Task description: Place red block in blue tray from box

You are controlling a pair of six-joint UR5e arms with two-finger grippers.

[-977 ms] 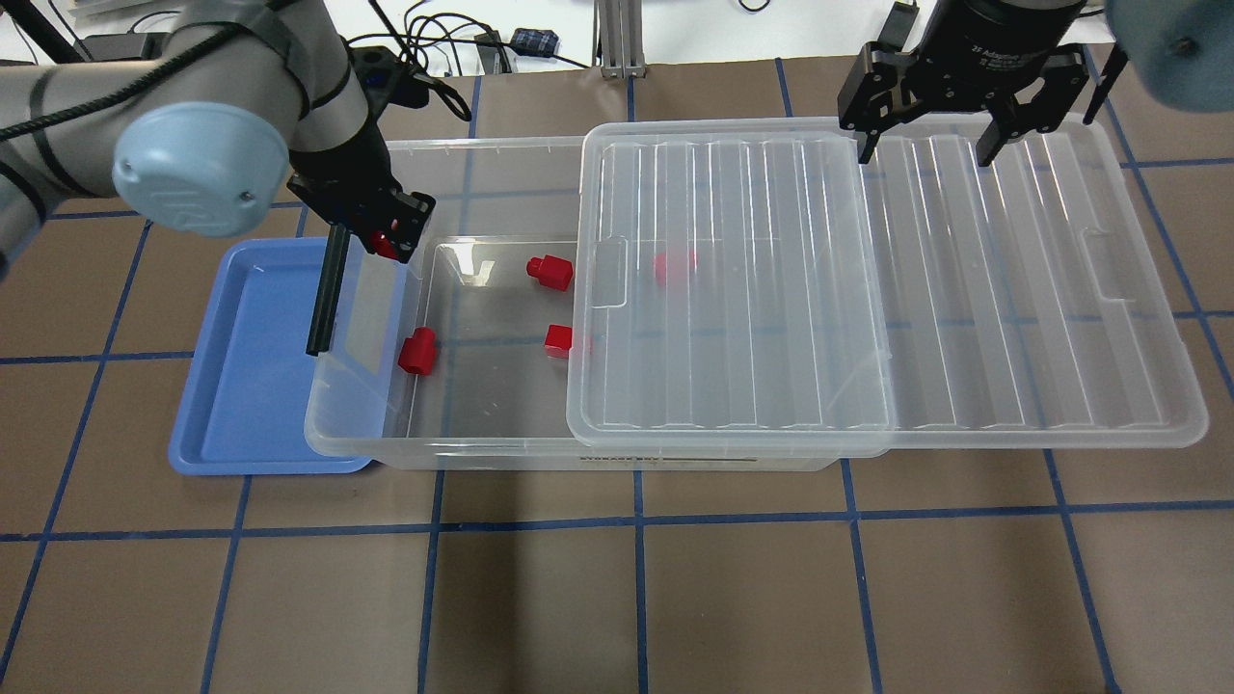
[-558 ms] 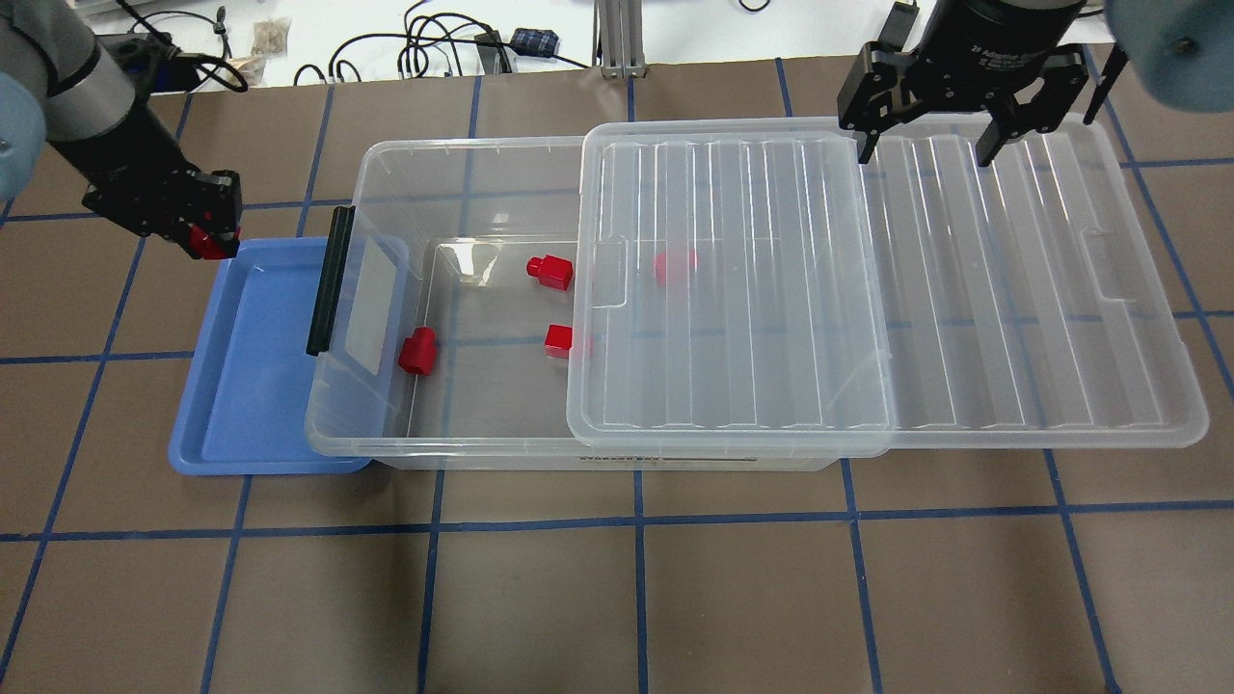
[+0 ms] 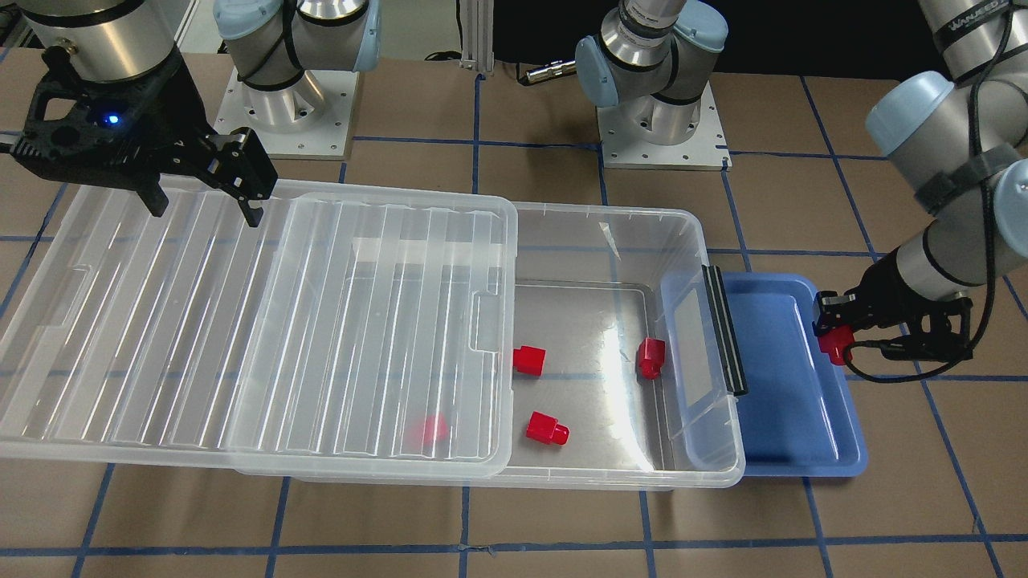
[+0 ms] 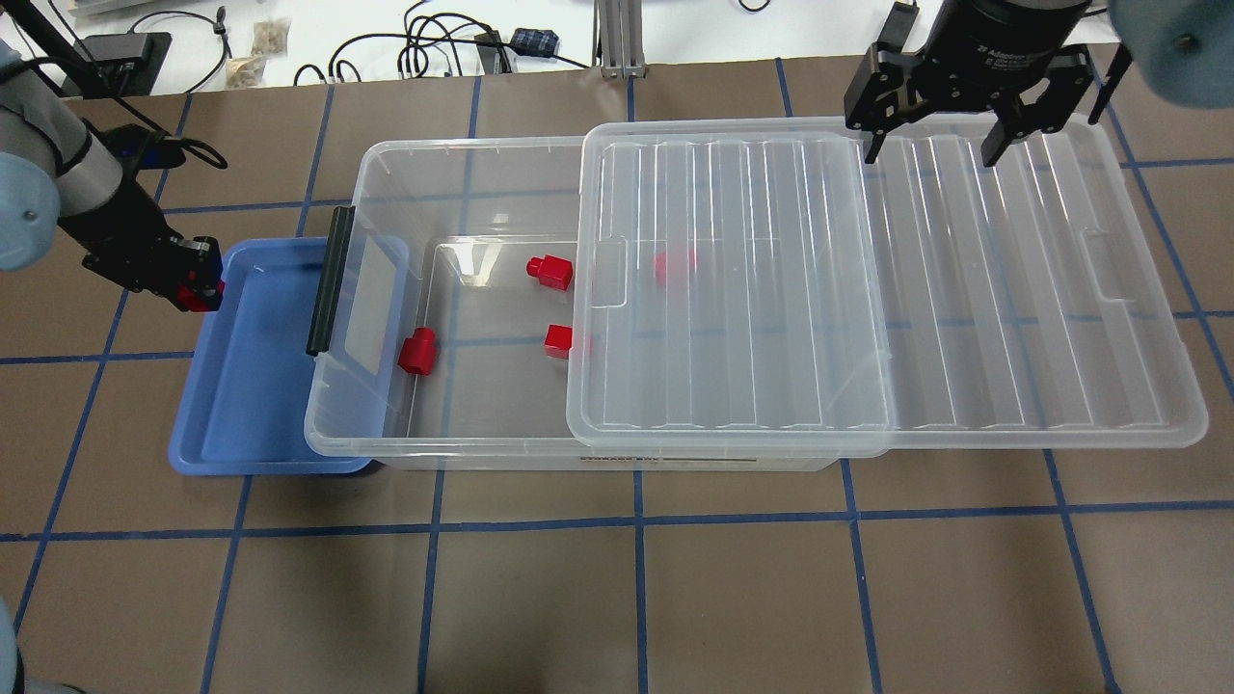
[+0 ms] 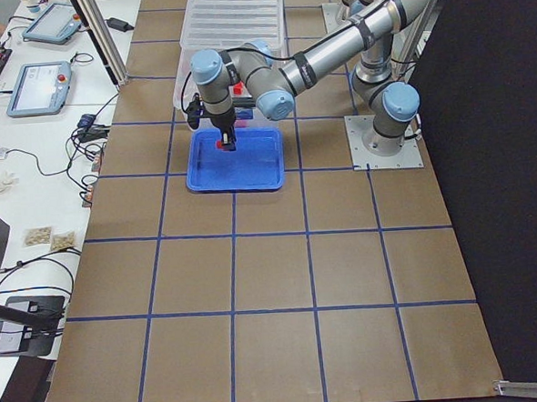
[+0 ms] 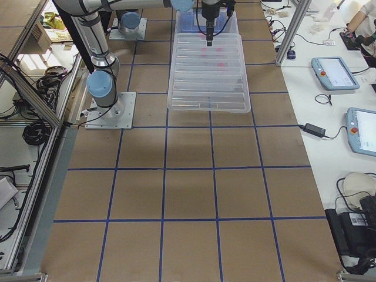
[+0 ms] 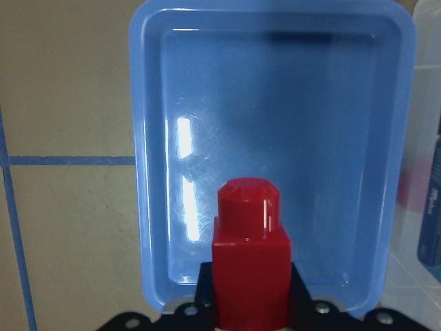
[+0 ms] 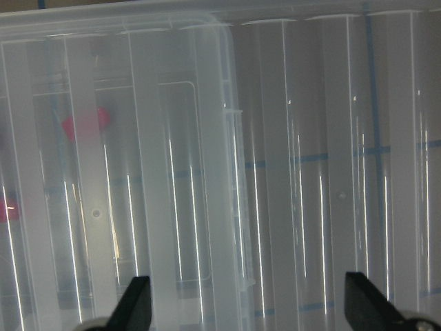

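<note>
1. left gripper (image 4: 198,284): jaws clamped on a red block (image 7: 250,269), one jaw on each side face of the cube body, stub end sticking out past the fingertips
2. held red block sits over the outer long rim of the blue tray (image 4: 251,386), the rim on the side away from the box (image 4: 463,154); whether it touches the rim cannot be told
3. in the left wrist view the tray floor spreads out ahead of the jaws, bare, with the tray's near rim right under the block
4. box is beyond the tray from the left jaws, its end wall overlapping the tray's inner edge; black latch (image 4: 325,280) hangs on that end
5. right gripper (image 4: 929,154): jaws spread wide, gripping nothing, over the far edge of the lid (image 4: 964,289); contact with the lid cannot be told
6. lid lies flat under the right jaws, slid sideways, covering the box half nearer those jaws and overhanging onto the table (image 4: 675,578)
7. three red blocks (image 4: 417,350) lie loose on the uncovered box floor, between the two grippers
8. fourth red block (image 4: 675,265) shows blurred through the lid, on the box floor
</note>
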